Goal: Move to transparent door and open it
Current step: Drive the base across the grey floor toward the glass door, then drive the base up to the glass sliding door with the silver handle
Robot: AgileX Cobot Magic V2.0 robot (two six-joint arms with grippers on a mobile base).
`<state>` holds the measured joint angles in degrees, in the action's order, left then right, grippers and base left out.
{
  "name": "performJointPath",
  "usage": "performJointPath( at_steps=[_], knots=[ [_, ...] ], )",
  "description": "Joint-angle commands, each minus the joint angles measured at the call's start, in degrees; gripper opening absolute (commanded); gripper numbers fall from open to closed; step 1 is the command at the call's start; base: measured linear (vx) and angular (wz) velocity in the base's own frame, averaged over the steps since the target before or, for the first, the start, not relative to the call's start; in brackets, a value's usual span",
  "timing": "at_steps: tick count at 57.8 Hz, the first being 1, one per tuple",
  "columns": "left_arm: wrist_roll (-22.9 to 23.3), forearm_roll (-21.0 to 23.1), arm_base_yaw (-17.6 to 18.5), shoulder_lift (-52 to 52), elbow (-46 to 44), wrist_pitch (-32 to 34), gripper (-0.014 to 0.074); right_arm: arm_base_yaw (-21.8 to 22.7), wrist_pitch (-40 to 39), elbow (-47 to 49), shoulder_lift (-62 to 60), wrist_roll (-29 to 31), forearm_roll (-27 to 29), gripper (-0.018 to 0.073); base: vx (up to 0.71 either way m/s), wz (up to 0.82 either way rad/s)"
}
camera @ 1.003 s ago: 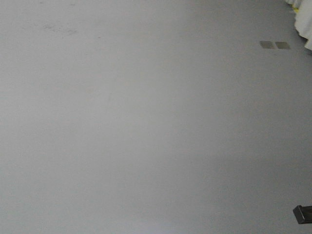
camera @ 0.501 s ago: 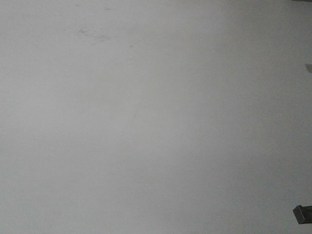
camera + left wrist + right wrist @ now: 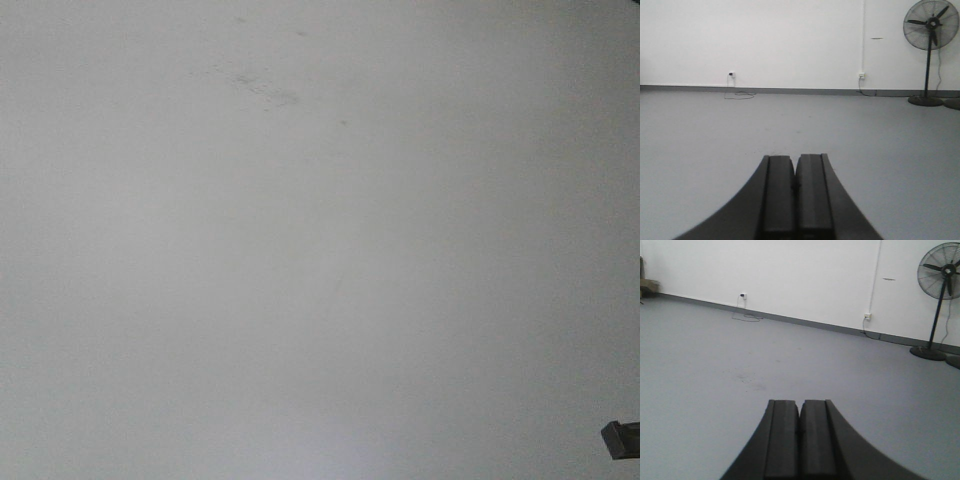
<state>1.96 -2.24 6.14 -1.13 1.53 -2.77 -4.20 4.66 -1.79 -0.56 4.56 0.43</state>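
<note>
Scuff mark (image 3: 255,85) is drifting right vs earlier, now sitting at 11 o'clock in front view. Left gripper (image 3: 795,200) & right gripper (image 3: 800,440) are pressing pads together. Transparent door: cannot tell where.

Bare grey floor (image 3: 700,140). White wall (image 3: 765,40), grey skirting (image 3: 790,91). Black pedestal fan (image 3: 931,22) stands against the wall. One socket (image 3: 861,76) near the fan, another (image 3: 731,74) well beyond it, cable (image 3: 740,95) trailing below. Flat, even light.

The left gripper (image 3: 795,162) points straight ahead, held about level, its two dark jaws pressed flat together with nothing between them. The right gripper (image 3: 800,407) is posed the same way, jaws touching along their inner faces and empty.
</note>
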Motion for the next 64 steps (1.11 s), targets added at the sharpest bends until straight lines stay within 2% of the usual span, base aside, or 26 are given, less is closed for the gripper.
performJointPath(
  at_steps=[1,64],
  knots=[
    [0.1,0.3,0.3,-0.2,1.8,4.8,-0.0006,0.1,-5.0,-0.7,-0.8,0.3,-0.4,-0.0008,0.44,0.38],
    [0.1,0.3,0.3,-0.2,1.8,4.8,-0.0006,0.1,-5.0,-0.7,-0.8,0.3,-0.4,-0.0008,0.49,0.49]
  ],
)
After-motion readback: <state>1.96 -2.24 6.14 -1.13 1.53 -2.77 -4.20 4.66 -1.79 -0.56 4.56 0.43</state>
